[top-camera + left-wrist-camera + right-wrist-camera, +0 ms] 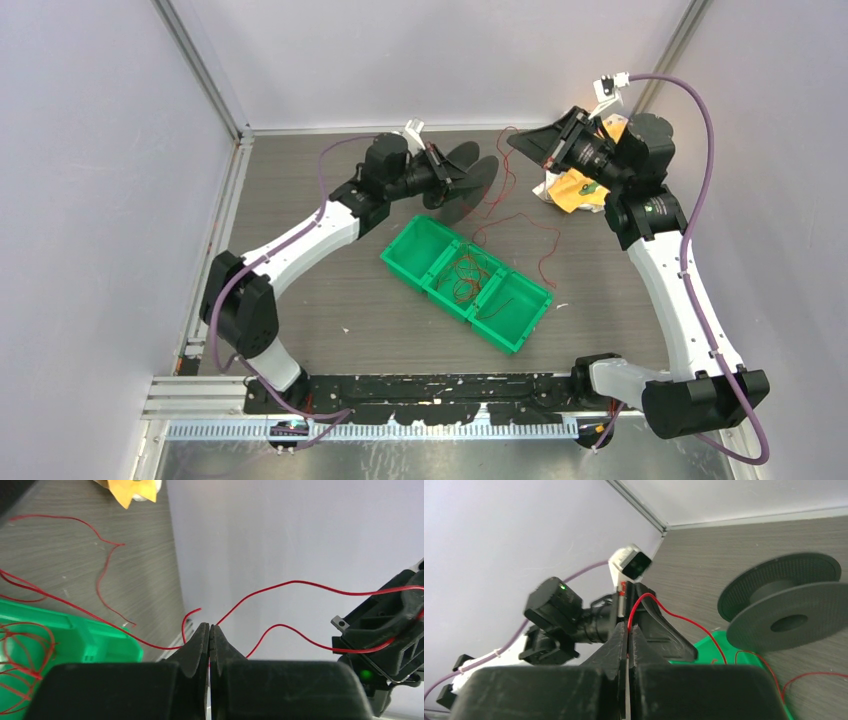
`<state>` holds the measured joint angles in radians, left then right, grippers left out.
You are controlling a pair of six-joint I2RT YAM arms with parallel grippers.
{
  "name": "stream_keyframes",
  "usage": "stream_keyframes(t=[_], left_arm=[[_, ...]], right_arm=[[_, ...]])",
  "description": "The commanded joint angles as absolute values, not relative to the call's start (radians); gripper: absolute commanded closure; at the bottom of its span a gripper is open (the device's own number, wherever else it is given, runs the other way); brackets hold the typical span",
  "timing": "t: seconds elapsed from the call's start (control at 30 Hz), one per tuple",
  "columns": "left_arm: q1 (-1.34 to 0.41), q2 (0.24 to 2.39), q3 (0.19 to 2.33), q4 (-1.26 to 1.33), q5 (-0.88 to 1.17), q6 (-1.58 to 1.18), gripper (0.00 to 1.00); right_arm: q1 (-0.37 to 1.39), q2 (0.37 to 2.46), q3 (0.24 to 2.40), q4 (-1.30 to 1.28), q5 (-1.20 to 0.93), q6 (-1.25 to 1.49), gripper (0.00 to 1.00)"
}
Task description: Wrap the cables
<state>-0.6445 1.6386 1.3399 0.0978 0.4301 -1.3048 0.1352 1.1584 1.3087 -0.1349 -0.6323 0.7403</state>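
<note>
Cables, fine red wires, are in three places: a loose tangle in the middle compartment of the green tray, open curls on the table behind the tray, and two slack strands hanging in the air between the two grippers. The left gripper has its fingers pressed together on the wire. A short free end curls up just beside the fingertips, and another strand runs from them down over the tray's rim. The right gripper is likewise pinched tight on a strand that arches up out of its fingertips. The airborne strands run roughly front to back over the table, sagging in shallow bows. The curls on the table wander without one clear direction. The tray's long axis lies diagonally, far-left to near-right. The black spool sits just beside the left gripper, its flanges tilted. Whether it rests on the table or is lifted off it I cannot tell. Bare tabletop lies between the tray and the arm bases and to the tray's left. The right gripper is up near the far right corner, close to the walls and just beside a yellow packet. From above the wires in the air are almost too thin to trace. Each wrist view hides the wire where it passes between its own fingers, and the tray is cut off at the edge of both.
</note>
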Motion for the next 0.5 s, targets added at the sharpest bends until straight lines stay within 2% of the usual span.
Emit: stream_keyframes(t=[0.0, 0.1, 0.13, 0.27, 0.3, 0.37, 0.47], left_arm=[[-0.627, 1.546, 1.451, -0.062, 0.358, -1.149, 0.99], [-0.617, 1.533, 1.454, -0.099, 0.362, -1.142, 0.98], [-0.615, 1.526, 1.447, -0.1, 0.366, -1.147, 0.94], [-0.615, 1.516, 1.397, -0.072, 0.395, -1.214, 0.6], [-0.618, 1.521, 1.382, -0.051, 0.415, -1.242, 0.54], [-0.624, 1.535, 1.355, -0.006, 0.453, -1.3, 0.48], [-0.634, 1.547, 1.317, 0.065, 0.482, -1.375, 0.45]], right_arm=[[0.132, 1.131, 1.328, -0.178, -0.617, 0.691, 0.99], [0.133, 1.124, 1.324, -0.177, -0.604, 0.69, 0.99], [0.132, 1.124, 1.325, -0.177, -0.6, 0.69, 0.99], [0.132, 1.13, 1.323, -0.171, -0.599, 0.691, 0.99], [0.132, 1.13, 1.321, -0.167, -0.6, 0.694, 0.99], [0.132, 1.133, 1.318, -0.163, -0.6, 0.697, 1.0], [0.133, 1.135, 1.318, -0.157, -0.6, 0.699, 0.99]])
